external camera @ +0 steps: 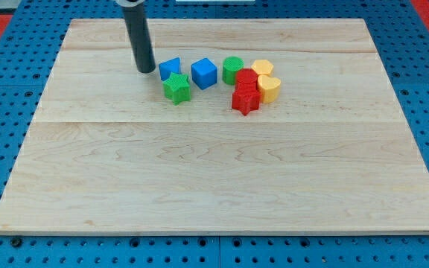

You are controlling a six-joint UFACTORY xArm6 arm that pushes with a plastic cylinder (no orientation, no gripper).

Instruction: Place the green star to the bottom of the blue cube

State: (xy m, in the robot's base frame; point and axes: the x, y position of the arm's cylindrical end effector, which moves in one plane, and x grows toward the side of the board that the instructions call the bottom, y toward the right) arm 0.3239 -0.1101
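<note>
The near half of the wooden board (pixel 214 186) is lying bare. Farther back, the green star (pixel 176 88) is sitting at about seven o'clock from the blue cube (pixel 204 73), touching a second blue block (pixel 169 68) at its eleven o'clock. To finish well, I'd judge the star needs nudging toward three o'clock until it is resting squarely below the cube, without dragging the blue neighbour along. The rod is standing nearly upright, my tip (pixel 146 71) resting at ten o'clock from the star, just beside the blue block. There are no fingers to open or close.

One raised camera looks obliquely down on the whole wooden board (pixel 214 171).
</note>
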